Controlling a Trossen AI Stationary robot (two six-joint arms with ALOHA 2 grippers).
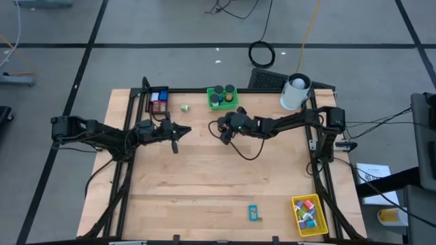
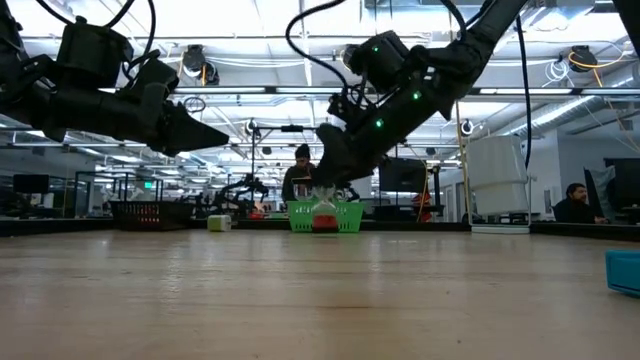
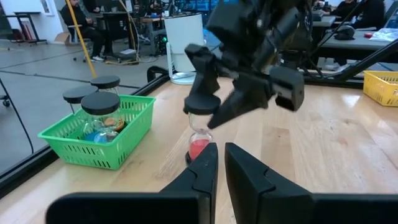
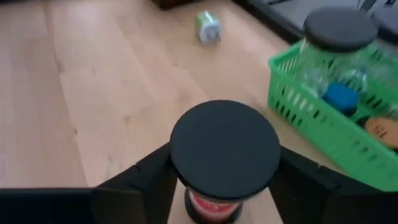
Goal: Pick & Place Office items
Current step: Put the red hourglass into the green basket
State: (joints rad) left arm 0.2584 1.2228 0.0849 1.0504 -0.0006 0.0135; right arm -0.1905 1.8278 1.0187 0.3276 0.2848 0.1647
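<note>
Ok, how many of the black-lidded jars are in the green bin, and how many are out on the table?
Black-lidded jars in the green bin: 3
Black-lidded jar with red contents, standing on the table at the right hand: 1
Total: 4

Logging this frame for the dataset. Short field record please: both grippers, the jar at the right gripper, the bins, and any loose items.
right gripper: low over the table beside the green bin, fingers either side of the jar's lid
jar: clear, black lid, red contents, upright on table
left gripper: shut, empty, off the table, pointing at the jar
green bin: far edge, holds black-lidded jars
black bin: far left, red and blue items
yellow bin: near right corner, mixed small items
loose: green item; cyan item
</note>
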